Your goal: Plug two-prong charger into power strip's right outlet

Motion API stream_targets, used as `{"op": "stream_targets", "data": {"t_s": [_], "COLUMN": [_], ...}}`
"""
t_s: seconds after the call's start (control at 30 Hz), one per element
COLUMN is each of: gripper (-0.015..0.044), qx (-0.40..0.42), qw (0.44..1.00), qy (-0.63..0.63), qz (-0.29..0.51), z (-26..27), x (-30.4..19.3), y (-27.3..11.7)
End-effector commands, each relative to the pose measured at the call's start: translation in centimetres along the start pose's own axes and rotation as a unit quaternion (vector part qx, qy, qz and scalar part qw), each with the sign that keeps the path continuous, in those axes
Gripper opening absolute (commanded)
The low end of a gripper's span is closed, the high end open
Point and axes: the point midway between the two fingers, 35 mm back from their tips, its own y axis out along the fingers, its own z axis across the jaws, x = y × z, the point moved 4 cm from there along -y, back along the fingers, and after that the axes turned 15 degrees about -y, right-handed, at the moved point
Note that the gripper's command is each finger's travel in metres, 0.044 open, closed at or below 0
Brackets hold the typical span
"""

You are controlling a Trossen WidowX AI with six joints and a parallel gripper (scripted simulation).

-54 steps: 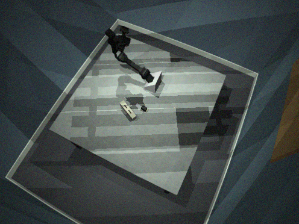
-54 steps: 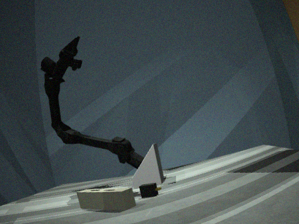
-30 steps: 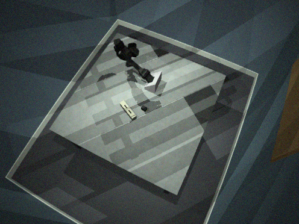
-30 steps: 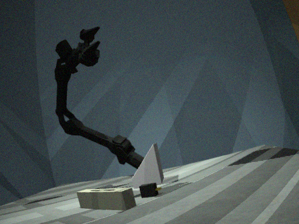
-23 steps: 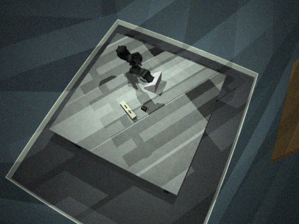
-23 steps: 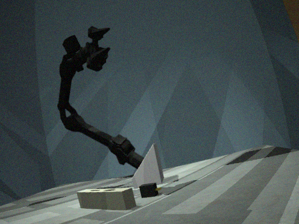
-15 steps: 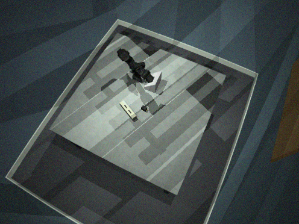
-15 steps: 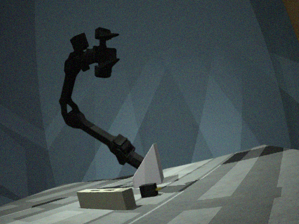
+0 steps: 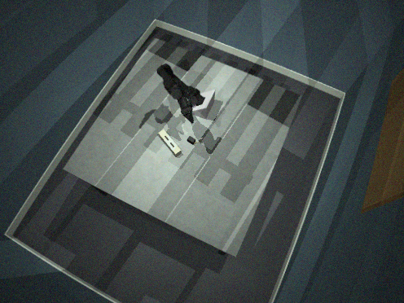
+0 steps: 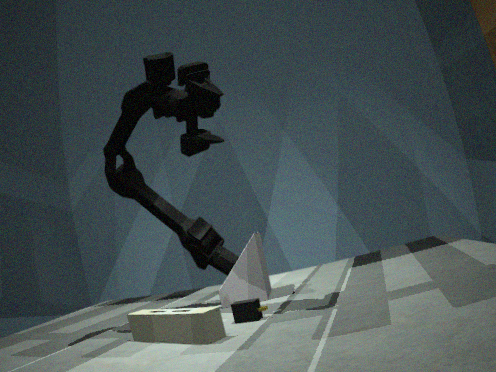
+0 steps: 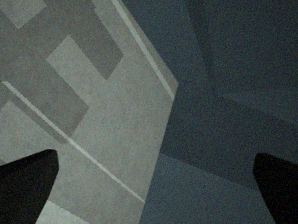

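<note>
The cream power strip (image 9: 176,151) (image 10: 175,328) lies on the table with its dark outlet slots facing up. The small black charger (image 9: 191,140) (image 10: 246,311) lies on the table beside the strip, apart from it. Its brass prongs point sideways, away from the strip. My gripper (image 10: 222,117) (image 11: 157,162) is open and empty, high above the table, with its fingers pointing sideways in the exterior view. Neither the strip nor the charger shows in the wrist view. The shutter cannot be made out.
A pale wedge-shaped block (image 9: 207,100) (image 10: 246,282) stands by the arm's base, behind the charger in the exterior view. The table (image 9: 138,189) (image 10: 395,345) (image 11: 117,122) carries patchy shadows. A pale raised rim (image 9: 326,159) surrounds the table area.
</note>
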Motion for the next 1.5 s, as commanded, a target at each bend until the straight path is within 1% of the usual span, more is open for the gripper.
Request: {"op": "stream_targets", "data": {"t_s": [0.0, 0.4, 0.83, 1.27, 1.47], "gripper": [0.0440, 0.0440, 0.0440, 0.0440, 0.0440], "qx": [0.061, 0.212, 0.350, 0.445, 0.453], "qw": [0.997, 0.960, 0.883, 0.798, 0.790], "qy": [0.047, 0.174, 0.280, 0.337, 0.341], "qz": [0.009, 0.058, 0.139, 0.225, 0.233], "z": [2.0, 8.3, 15.8, 22.2, 22.7], "x": [-0.1, -0.4, -0.3, 0.2, 0.2], "y": [2.8, 8.8, 13.1, 15.6, 15.9]}}
